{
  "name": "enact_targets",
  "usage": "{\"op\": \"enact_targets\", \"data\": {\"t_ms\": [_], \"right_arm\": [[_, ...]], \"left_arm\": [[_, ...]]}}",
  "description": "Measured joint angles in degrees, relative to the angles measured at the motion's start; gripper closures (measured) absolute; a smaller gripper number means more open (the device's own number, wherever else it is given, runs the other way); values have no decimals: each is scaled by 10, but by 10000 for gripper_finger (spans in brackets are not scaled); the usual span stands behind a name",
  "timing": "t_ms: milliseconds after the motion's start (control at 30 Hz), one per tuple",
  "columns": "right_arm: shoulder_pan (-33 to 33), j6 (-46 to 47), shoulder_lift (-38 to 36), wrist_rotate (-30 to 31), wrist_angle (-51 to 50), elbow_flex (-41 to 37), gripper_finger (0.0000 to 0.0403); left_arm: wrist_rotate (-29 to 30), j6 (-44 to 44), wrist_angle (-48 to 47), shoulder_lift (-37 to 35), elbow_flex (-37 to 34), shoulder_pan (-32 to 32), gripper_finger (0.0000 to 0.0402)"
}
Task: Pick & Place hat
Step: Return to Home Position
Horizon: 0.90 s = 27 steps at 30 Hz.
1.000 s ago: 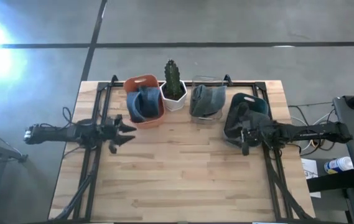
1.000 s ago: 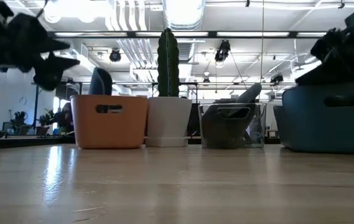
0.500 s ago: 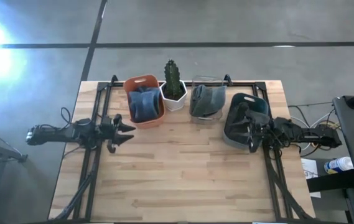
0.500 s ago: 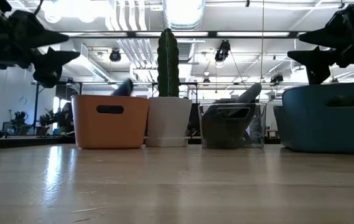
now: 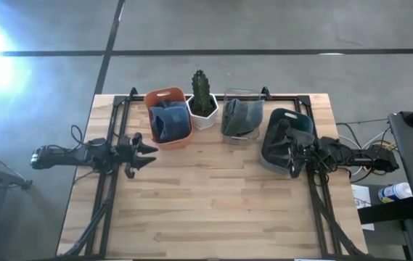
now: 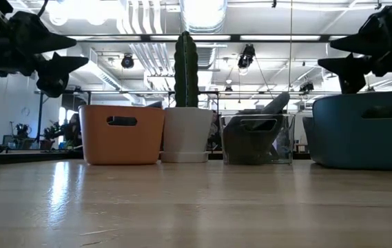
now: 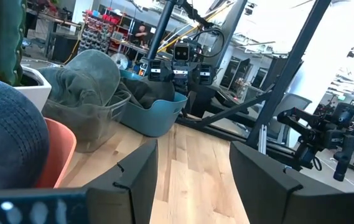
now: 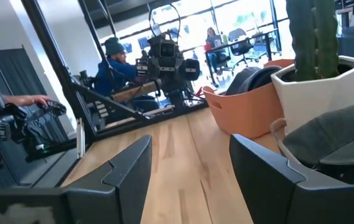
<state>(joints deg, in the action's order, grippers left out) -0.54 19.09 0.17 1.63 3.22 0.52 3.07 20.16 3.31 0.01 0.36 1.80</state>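
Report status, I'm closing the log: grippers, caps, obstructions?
Left gripper and right gripper open, empty. Blue cap in orange bin, gray cap in transparent bin. Nothing in the way.

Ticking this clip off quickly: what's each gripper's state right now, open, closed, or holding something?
Left gripper: open, holding nothing.
Right gripper: open, holding nothing.

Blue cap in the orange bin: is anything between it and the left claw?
Only the wall of the orange bin. The left gripper hangs open beside it, higher than its rim; the dark blue cap lies inside.
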Motion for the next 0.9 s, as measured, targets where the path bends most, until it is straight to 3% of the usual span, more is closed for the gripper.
{"op": "enact_targets", "data": {"t_ms": [900], "right_arm": [[0,0,0,0,0,0,193]], "left_arm": [[0,-5,-10,0,0,1,209]]}}
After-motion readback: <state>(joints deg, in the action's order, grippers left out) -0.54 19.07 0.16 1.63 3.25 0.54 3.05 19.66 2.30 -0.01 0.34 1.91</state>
